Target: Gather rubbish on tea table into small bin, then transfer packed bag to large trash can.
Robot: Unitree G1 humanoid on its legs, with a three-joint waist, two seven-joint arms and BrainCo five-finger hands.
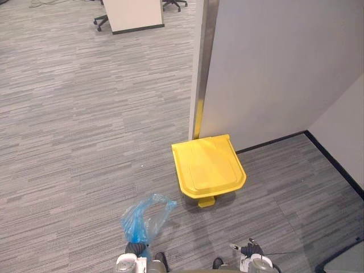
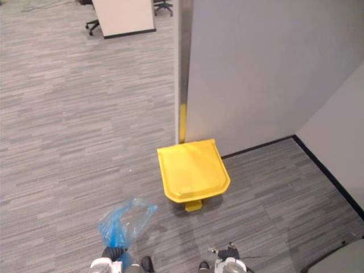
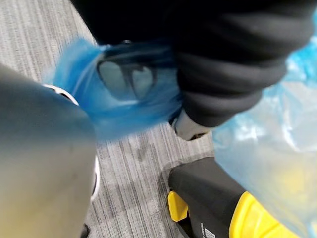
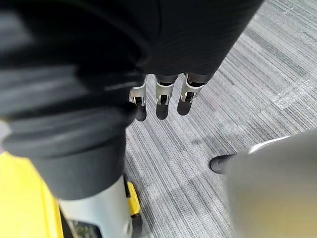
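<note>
Down at the lower left of the head views, the left hand (image 1: pixel 135 248) grips the gathered neck of a blue bag (image 1: pixel 143 219). Its wrist view shows the blue film bunched round the curled fingers (image 3: pixel 126 79). The rest of the bag billows pale and translucent beside the dark cover. The bag stands up from the fist, puffed and crumpled, above the grey carpet floor (image 1: pixel 74 125). It is near the front left corner of the yellow trash can (image 1: pixel 207 165) but apart from it.

The can sits on the carpet against the foot of a grey partition (image 1: pixel 273 68), just below its metal edge strip (image 1: pixel 202 62). Its lid is down and flat. A small yellow pedal (image 1: pixel 207 202) juts from the front of its base.

Right of the can, low in the head views, the right hand (image 1: pixel 251 249) hangs over bare carpet, holding nothing. Its fingers (image 4: pixel 163 96) are relaxed and nearly straight, side by side, pointing at the floor.

Far back at the top left stand a white panel (image 1: pixel 133 14) and an office chair base (image 1: pixel 101 21).
</note>
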